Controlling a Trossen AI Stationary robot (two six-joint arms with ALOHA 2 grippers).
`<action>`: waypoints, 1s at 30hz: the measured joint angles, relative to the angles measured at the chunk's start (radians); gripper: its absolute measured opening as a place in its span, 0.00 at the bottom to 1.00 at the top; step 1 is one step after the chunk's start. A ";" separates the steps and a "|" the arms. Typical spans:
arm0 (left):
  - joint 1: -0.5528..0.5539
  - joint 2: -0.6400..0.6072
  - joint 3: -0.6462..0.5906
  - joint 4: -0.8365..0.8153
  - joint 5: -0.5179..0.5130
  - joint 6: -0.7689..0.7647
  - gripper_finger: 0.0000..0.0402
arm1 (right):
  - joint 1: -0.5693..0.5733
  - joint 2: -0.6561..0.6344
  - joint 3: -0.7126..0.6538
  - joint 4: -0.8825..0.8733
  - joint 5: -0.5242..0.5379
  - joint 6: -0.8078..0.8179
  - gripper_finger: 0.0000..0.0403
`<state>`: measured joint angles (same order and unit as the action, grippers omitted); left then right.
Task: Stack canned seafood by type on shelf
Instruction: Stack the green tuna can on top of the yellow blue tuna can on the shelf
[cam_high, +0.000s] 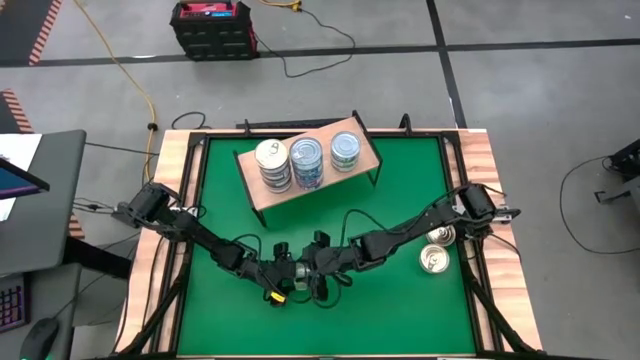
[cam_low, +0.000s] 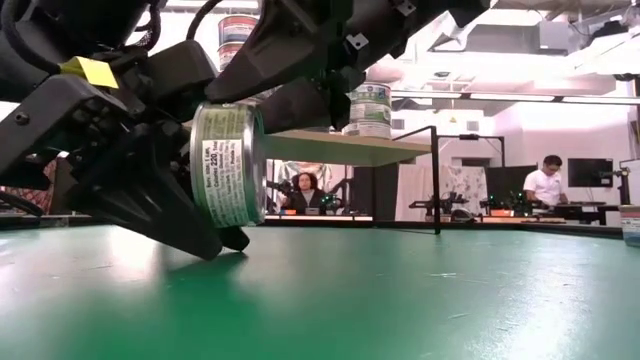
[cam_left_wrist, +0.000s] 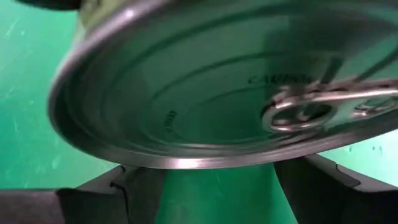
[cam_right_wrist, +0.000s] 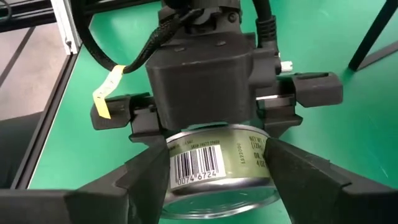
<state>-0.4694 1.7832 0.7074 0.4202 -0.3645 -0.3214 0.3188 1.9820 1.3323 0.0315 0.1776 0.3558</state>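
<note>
Tin at frame left, on edge: your left gripper and right gripper both clamp it, probably a handover toward the shelf.

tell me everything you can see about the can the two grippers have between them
The can is a small flat round tin with a silver pull-tab lid and a pale green paper label bearing a barcode and small print. It is tipped on edge, lid facing sideways, just above the green table near its front middle. The left gripper and right gripper meet at it, fingers flanking its sides; who carries the weight is unclear.
</note>
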 joint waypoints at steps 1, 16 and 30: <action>0.000 0.000 0.000 0.000 -0.001 -0.001 0.69 | -0.004 0.000 0.000 -0.003 -0.001 0.001 0.72; 0.001 -0.003 0.003 -0.036 0.103 -0.103 0.69 | -0.009 0.000 0.000 -0.026 -0.011 0.021 0.72; -0.002 -0.127 0.000 -0.211 0.210 -0.217 0.69 | -0.012 0.003 -0.004 -0.091 -0.024 0.017 0.72</action>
<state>-0.4711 1.6559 0.7074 0.2087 -0.1547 -0.5385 0.3063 1.9854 1.3285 -0.0591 0.1535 0.3725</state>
